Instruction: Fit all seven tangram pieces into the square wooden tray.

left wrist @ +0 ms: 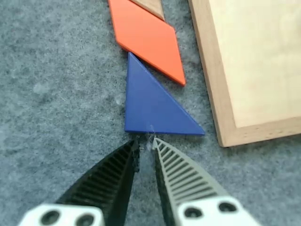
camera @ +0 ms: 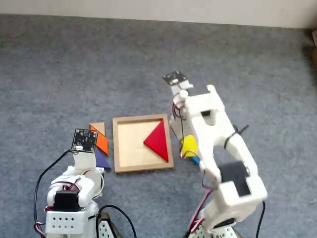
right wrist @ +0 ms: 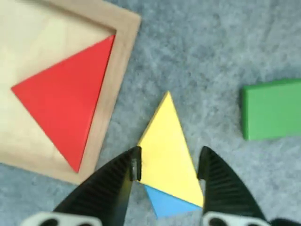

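The square wooden tray (camera: 118,148) lies mid-table with a red triangle (camera: 158,141) in its right half. My left gripper (left wrist: 146,143) is part open, its tips at the near edge of a dark blue triangle (left wrist: 153,108) that lies flat on the carpet left of the tray (left wrist: 221,103). Beyond it are an orange parallelogram (left wrist: 148,37) and a tan piece (left wrist: 151,5). My right gripper (right wrist: 170,164) is open, its fingers on either side of a yellow triangle (right wrist: 167,150) that partly covers a light blue piece (right wrist: 167,206). The red triangle (right wrist: 61,99) sits inside the tray rim (right wrist: 123,61).
A green piece (right wrist: 273,109) lies on the carpet beyond the yellow triangle, away from the tray. In the high view the yellow triangle (camera: 189,146) sits right of the tray under the right arm (camera: 218,144). Grey carpet stretches open behind the tray.
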Controlling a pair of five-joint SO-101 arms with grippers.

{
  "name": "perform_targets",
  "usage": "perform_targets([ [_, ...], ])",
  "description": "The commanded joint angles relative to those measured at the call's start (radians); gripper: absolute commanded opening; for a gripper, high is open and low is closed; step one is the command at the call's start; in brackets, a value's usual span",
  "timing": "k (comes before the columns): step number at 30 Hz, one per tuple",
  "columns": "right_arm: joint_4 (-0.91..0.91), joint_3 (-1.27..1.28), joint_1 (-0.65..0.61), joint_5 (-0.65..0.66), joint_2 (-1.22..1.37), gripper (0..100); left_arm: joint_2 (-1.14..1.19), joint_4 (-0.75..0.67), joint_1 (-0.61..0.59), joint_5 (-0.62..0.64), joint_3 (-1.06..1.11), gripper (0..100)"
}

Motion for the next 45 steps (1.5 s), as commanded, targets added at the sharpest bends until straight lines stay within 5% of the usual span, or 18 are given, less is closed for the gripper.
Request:
perform_targets([
  [1,-0.036,0.097,0.008,0.009,-0.156,25.2,-0.047,0.003,0.001,0.005,0.021,7],
  [9,-0.042,0.16,-0.033,0.009,-0.17,34.7,-0.047,0.003,0.001,0.005,0.021,7],
  [20,-0.044,0.157,-0.094,0.097,-0.007,34.7,-0.047,0.003,0.001,0.005,0.021,7],
  [45,-0.091,0.194,-0.007,0.114,0.039,27.2,-0.047,0.003,0.001,0.005,0.021,7],
])
